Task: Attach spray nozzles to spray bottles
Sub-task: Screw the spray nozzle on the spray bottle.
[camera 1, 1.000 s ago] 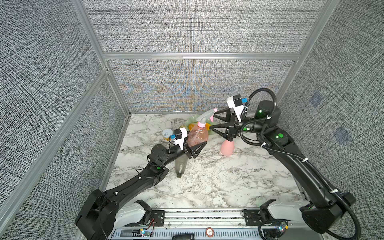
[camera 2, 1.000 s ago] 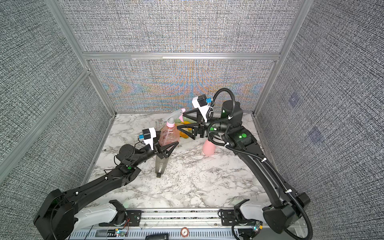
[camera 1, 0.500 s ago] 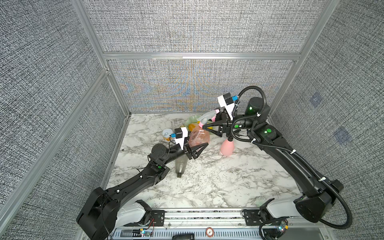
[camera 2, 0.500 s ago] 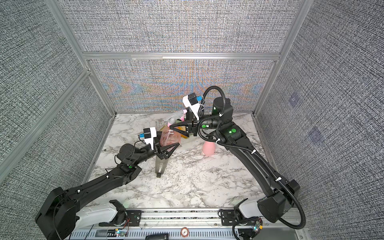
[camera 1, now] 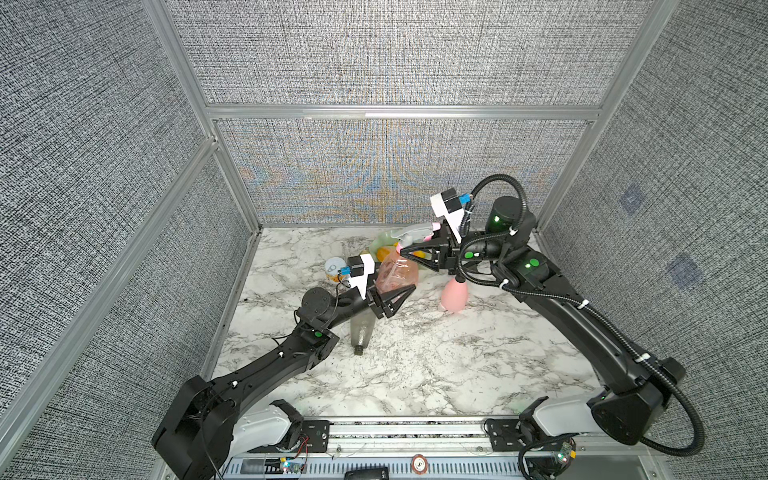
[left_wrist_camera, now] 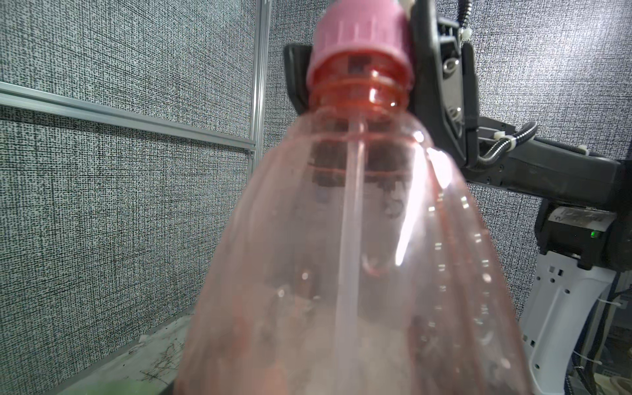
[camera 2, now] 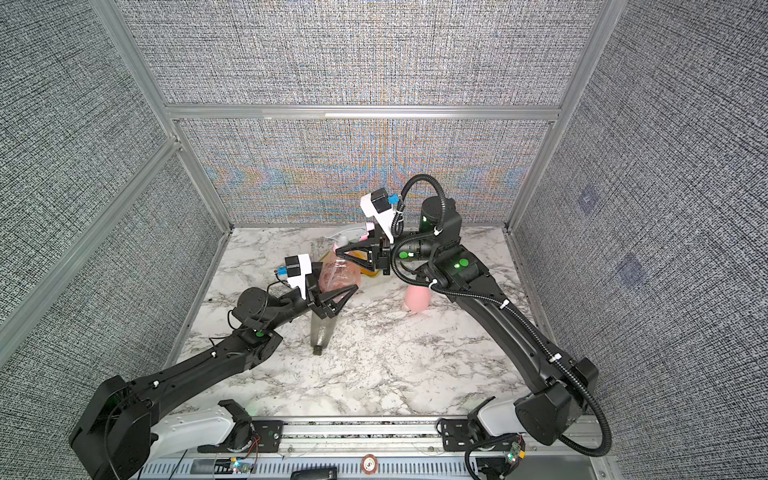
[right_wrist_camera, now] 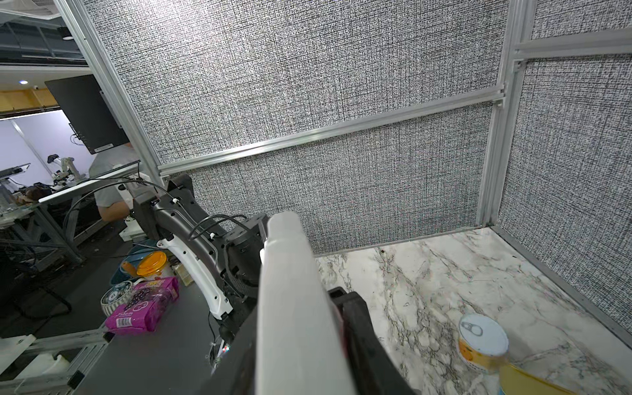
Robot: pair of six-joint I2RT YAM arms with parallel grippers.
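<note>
Above the marble counter, the left jaws are clamping the clear pink bottle in mid-air. Right jaws are pinching the grey-and-pink nozzle by its collar, which is sitting on the bottle's neck.

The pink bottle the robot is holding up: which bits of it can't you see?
- Base of the pink bottle: cut off by the picture edge in the left wrist view; behind the left gripper in both top views.
- Head of the sprayer: cut off beyond its pink cap in the left wrist view; a blurred close-up in the right wrist view, where it hides the bottle.
- Whether the right gripper squeezes the cap: can't tell.
</note>
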